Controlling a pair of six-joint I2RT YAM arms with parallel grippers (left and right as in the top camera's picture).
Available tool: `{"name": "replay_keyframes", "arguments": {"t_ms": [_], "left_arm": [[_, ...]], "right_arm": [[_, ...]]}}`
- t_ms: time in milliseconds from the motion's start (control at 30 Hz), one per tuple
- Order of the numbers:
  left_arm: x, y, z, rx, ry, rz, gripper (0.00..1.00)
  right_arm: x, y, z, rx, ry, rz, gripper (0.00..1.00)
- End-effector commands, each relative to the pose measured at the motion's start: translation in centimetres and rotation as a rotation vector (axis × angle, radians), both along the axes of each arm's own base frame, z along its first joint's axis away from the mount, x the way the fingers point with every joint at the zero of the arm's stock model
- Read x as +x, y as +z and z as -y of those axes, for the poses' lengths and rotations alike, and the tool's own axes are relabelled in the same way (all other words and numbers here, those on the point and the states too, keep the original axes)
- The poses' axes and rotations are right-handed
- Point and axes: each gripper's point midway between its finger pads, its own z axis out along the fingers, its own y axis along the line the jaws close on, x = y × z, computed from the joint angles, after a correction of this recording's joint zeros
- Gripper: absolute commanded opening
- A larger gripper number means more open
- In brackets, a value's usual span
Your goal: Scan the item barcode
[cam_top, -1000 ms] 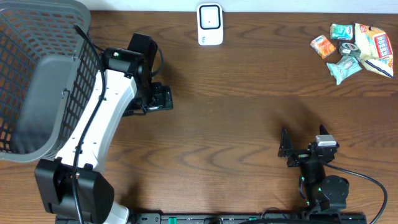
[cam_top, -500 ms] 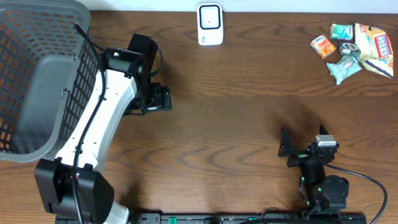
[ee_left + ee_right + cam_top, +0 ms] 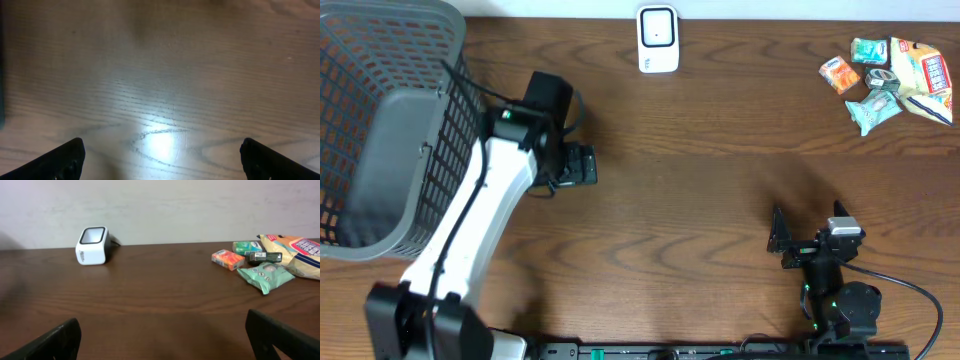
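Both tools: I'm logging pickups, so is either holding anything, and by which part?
Nothing held: left tool and right tool both stand open and empty; the snack packets lie apart.

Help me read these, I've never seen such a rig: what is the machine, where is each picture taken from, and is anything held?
Two robot arms work at a wooden table. One picture looks straight down; the other two come from wrist cameras, dark fingertips in the bottom corners. The left gripper and right gripper are both open and empty. A white barcode scanner stands at the far edge, a grey basket sits at the left, and snack packets lie far right.
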Motion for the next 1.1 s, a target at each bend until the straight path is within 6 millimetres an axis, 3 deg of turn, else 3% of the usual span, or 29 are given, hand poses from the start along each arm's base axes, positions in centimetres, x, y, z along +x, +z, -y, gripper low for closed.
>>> {"name": "replay_keyframes", "arguments": {"t_ms": [0, 200, 433, 700, 833, 1067], "left_arm": [[-0.8, -0.3, -0.2, -0.003, -0.046, 0.064, 0.97], [-1.3, -1.8, 2.2, -0.122, -0.28, 0.218, 0.98], [-1.6, -3.1, 2.2, -0.143, -0.316, 0.42, 0.98], [-2.5, -2.7, 2.2, -0.159, -0.34, 0.601, 0.97], [-3.6, -2.0, 3.2, -0.177, -0.487, 0.69, 0.98], [-4.9, -1.5, 2.6, -0.156, -0.496, 0.806, 0.98]], "right_arm": [[0.0, 0.0, -0.1, -0.011, 0.005, 0.004, 0.99], [0.0, 0.0, -0.1, -0.011, 0.005, 0.004, 0.99], [0.0, 0.0, -0.1, -0.011, 0.005, 0.004, 0.99], [0.0, 0.0, -0.1, -0.011, 0.005, 0.004, 0.99], [0.0, 0.0, -0.1, -0.011, 0.005, 0.004, 0.99], [0.0, 0.0, -0.1, -0.011, 0.005, 0.005, 0.99]]}}
